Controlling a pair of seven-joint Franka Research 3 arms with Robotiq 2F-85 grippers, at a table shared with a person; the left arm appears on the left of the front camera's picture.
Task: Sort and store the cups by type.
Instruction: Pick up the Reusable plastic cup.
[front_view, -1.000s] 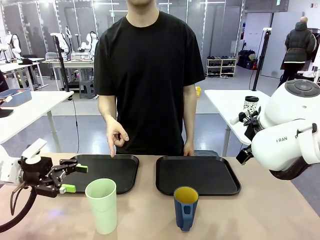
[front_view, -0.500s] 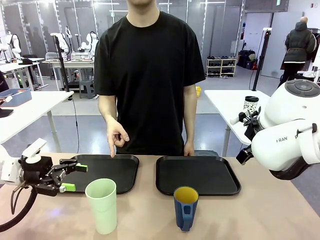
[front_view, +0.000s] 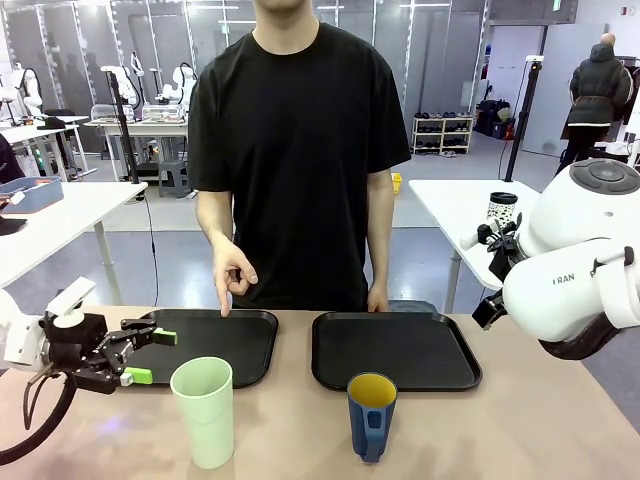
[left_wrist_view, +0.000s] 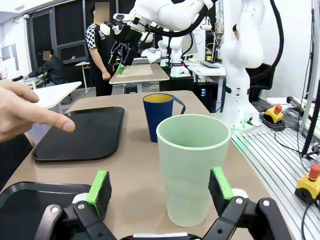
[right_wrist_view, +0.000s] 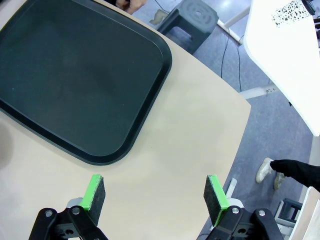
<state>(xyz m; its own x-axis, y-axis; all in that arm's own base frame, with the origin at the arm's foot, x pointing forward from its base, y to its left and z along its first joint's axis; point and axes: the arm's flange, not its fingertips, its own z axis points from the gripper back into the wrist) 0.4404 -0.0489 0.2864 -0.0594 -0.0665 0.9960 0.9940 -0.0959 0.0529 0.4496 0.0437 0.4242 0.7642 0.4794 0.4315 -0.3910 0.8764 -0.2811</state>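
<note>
Found the pale green tumbler standing upright near the front of the counter, just in front of the left tray. Spotted the dark blue mug off to its right, also upright, yellow inside, handle turned toward the robot's side, parked right in front of the right tray. Saw nothing sitting in either tray.

Caught the left gripper hanging low, left of the tumbler and apart from it, fingers spread wide, holding nothing. Through the left wrist view, had the tumbler off-centre to the right, toward the right finger, near but not touching. Noticed the right gripper spread just as wide and just as empty, looking down on bare counter beside a corner of the right tray.

Also clocked the person's hand pointing a finger down at the far edge of the left tray. Probably meant as the tumbler's spot, but only guessing there.

Pegged the tumbler as thin plastic: light, smooth, a bit squashy near the rim, tall enough to tip from a clumsy nudge. Would've grabbed it around the middle of the wall with a gentle squeeze. Guessed the mug as heavier, stiff and likely slick; would've pinched across the body, or over the rim wall away from the handle, not the skinny handle itself
</note>
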